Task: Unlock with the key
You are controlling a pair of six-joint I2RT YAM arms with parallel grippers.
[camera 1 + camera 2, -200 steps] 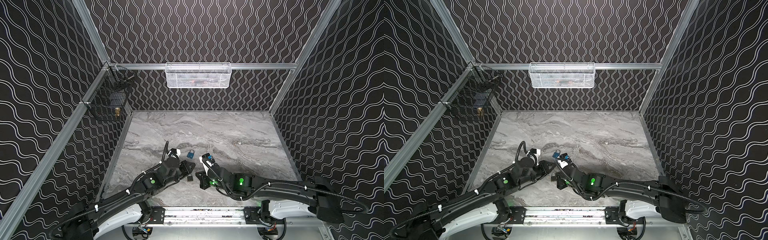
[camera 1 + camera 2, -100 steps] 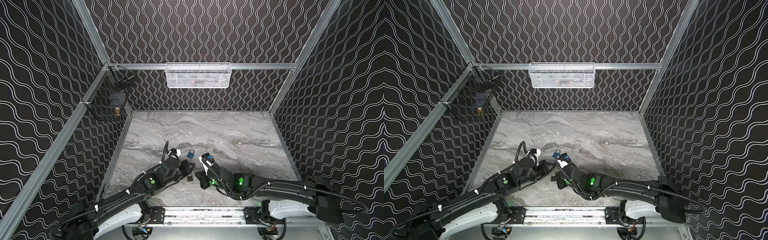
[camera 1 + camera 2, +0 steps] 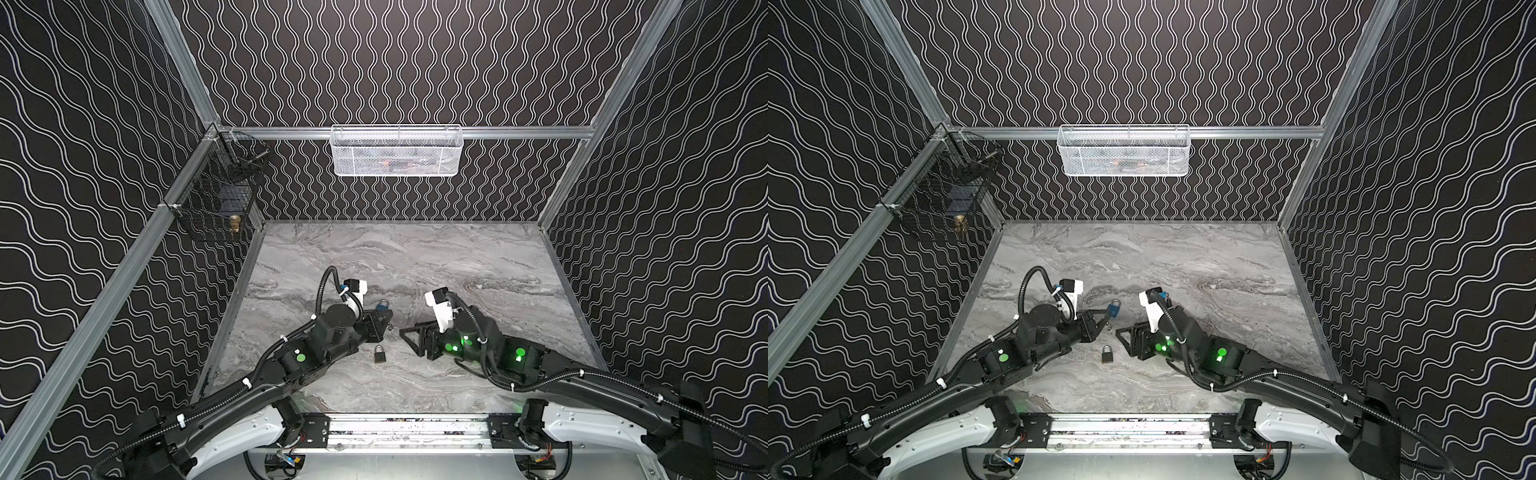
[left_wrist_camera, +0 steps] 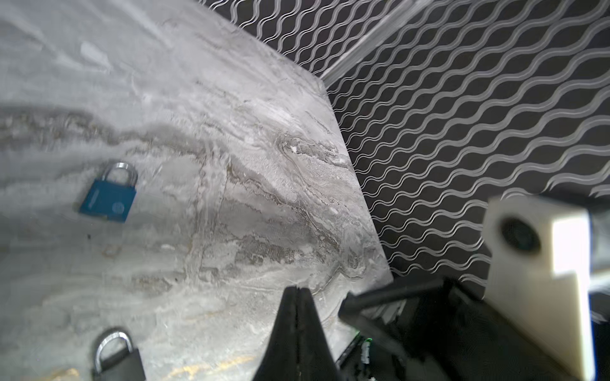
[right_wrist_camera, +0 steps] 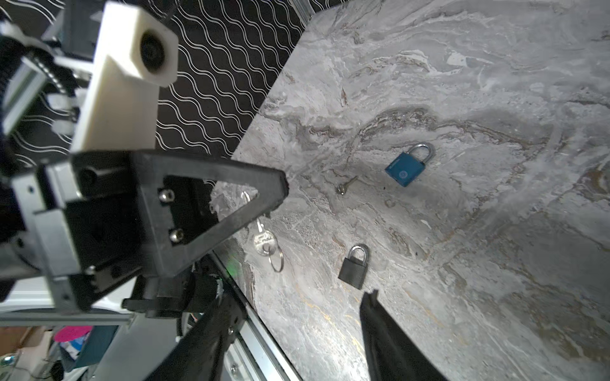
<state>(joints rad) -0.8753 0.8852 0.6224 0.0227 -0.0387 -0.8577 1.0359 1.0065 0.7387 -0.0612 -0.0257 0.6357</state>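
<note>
Right gripper has backed off and stands open; we see left gripper pinched shut on the key, blade hidden by the jaws, dangling over table between blue padlock and black padlock

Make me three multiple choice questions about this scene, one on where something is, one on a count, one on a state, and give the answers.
1. Where is the blue padlock?
A in the white basket
B on the table
C in the black basket

2. How many padlocks are on the table?
A one
B two
C three

3. How is the right gripper?
A open
B shut on a padlock
C shut, empty

Answers:
1 B, it lies flat on the marble.
2 B, the blue padlock and the black padlock.
3 A, its jaws stand apart with nothing between them; the key hangs from the shut left gripper.
</note>
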